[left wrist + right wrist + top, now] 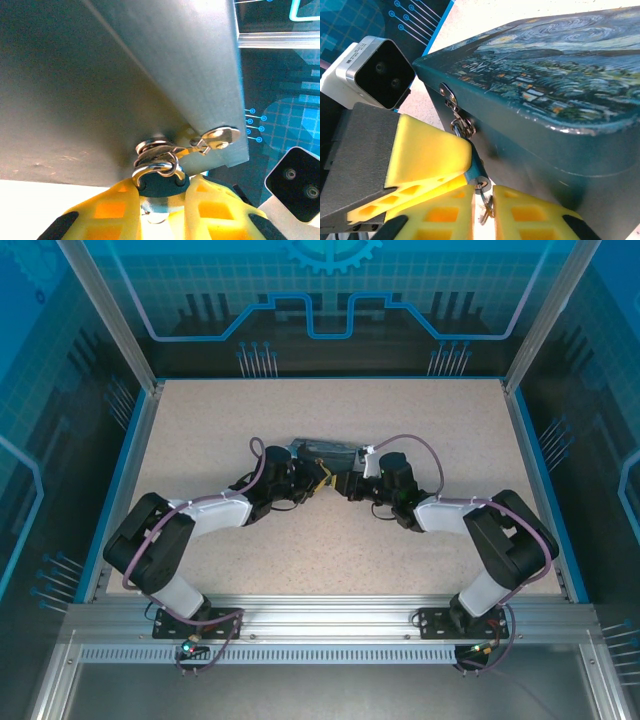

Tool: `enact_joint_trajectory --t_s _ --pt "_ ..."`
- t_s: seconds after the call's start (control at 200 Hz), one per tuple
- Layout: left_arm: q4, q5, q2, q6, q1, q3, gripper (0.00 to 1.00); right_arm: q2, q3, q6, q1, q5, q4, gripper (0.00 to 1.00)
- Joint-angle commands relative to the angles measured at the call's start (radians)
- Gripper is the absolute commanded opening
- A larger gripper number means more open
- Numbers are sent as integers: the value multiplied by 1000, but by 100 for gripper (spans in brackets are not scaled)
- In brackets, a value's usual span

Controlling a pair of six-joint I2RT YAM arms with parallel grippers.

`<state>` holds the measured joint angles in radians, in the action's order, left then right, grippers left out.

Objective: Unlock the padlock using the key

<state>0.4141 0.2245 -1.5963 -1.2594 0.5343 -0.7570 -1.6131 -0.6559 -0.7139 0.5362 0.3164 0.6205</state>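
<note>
**Item 1. Padlock** point(476, 167)
- Bluish body with a thin steel shackle point(156, 162).
- Threaded through the hasp point(220, 136) on the near side of the tin point(545, 100).
- Hung just off the tin's wall, keyhole end turned away from the tin.

**Item 2. Left gripper** point(161, 192)
- Brought in from the tin's left.
- Yellow fingers clamped on the padlock body from both sides.

**Item 3. Key** point(486, 206)
- Small, thin and silvery.
- Set at the padlock's keyhole end, on the side away from the tin.
- Cannot tell how deep in the keyhole.

**Item 4. Right gripper** point(483, 197)
- Brought in from the tin's right.
- Fingers drawn nearly together on the key's bow, still closing to pinch it.

**Item 5. Tin**
- Blue-and-yellow swirl-painted lid.
- Resting mid-table point(200, 440), with both grippers meeting at its near side.

**Step in hand (judged):** seating the key fully, then turning it.

**Handling notes**
- Hold the left clamp firm so the padlock body cannot spin with the key.
- Line the key's shaft up with the padlock's long axis before any push.
- Press in gently until seated, then roll the right wrist about the key's own axis only.
- Avoid sideways load: the key is thin, likely to bend or slip from the pads.
- Avoid dragging on the hasp: the tin is likely light and apt to slide or tip.
- Watch for the shackle springing free beside the tin's wall.
</note>
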Motion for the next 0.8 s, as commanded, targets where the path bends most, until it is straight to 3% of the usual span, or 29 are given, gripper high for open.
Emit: enact_joint_trajectory --t_s 0.0,0.2,0.795 --pt "95 39 2 -11 23 -12 1 -13 -11 -23 9 8 21 11" --pt "109 33 2 -11 27 -6 1 0 6 -167 7 1 49 2" --pt "197 14 -19 -39 50 36 0 -75 72 -849 -6 -21 297 0"
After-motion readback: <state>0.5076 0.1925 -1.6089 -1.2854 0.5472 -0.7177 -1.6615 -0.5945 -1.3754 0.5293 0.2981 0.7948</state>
